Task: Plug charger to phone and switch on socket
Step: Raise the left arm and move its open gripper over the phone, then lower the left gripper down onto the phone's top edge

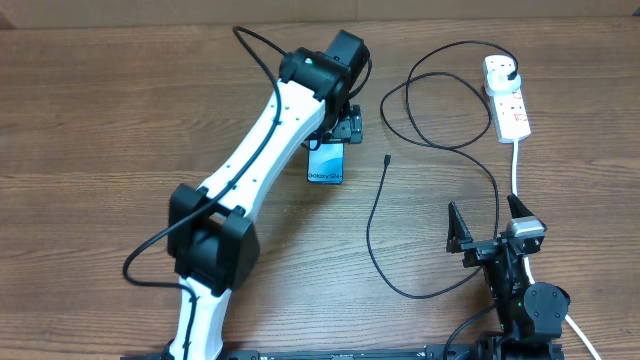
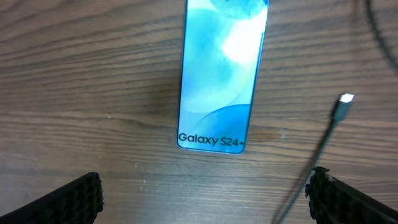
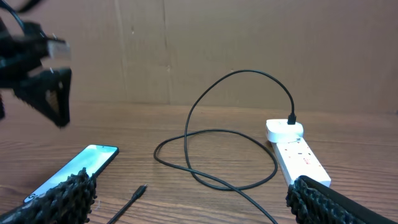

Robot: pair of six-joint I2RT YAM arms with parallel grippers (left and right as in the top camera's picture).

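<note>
The phone [image 1: 325, 163] lies flat on the table, its cyan screen reading "Galaxy S24+" [image 2: 217, 74], and also shows in the right wrist view [image 3: 74, 167]. My left gripper [image 1: 340, 128] hovers above its far end, open and empty [image 2: 202, 196]. The charger cable [image 1: 440, 110] loops across the table; its connector tip [image 1: 387, 158] lies loose right of the phone [image 2: 344, 104] [image 3: 140, 190]. Its plug [image 1: 513, 73] sits in the white socket strip [image 1: 507, 100] [image 3: 297, 152]. My right gripper [image 1: 487, 228] is open and empty near the front right [image 3: 193, 199].
The strip's thick white cord [image 1: 516, 165] runs down toward my right arm's base. The charger cable passes close by my right gripper. A cardboard wall [image 3: 249, 43] stands behind the table.
</note>
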